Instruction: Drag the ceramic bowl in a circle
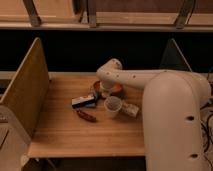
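The ceramic bowl (118, 90) is a low reddish-orange bowl at the back middle of the wooden table (60, 135). My white arm reaches in from the lower right and bends down over it. My gripper (105, 92) points down into or onto the bowl, mostly hidden by the wrist. Only the bowl's right rim and a sliver of its left rim show. A pale cup (113, 106) stands just in front of the bowl. A small elongated dark red object (86, 116) lies in front and to the left.
A dark flat box with a pale end (84, 101) lies left of the cup. A small pale object (131, 110) lies right of the cup. A tall wooden side panel (25, 90) walls the table's left side, and a dark panel (175, 57) the right.
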Action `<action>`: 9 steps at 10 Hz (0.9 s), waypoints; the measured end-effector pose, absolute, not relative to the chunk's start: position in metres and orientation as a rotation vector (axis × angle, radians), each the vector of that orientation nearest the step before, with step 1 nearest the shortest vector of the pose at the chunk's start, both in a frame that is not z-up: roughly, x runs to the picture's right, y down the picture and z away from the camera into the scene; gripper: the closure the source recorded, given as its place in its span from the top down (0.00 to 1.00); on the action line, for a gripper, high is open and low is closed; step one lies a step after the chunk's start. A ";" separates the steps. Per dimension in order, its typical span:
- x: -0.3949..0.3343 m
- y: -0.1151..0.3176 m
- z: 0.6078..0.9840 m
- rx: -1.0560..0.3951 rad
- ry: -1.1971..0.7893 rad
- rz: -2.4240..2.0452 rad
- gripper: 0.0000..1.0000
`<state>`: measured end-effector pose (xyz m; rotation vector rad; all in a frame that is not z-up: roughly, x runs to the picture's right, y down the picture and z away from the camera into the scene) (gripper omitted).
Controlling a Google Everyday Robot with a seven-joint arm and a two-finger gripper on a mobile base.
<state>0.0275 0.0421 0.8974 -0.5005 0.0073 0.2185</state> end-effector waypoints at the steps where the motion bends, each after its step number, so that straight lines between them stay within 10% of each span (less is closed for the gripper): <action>1: 0.046 0.040 0.900 -0.503 0.043 0.245 0.00; 9: -0.089 0.005 0.929 -0.507 -0.174 0.110 0.00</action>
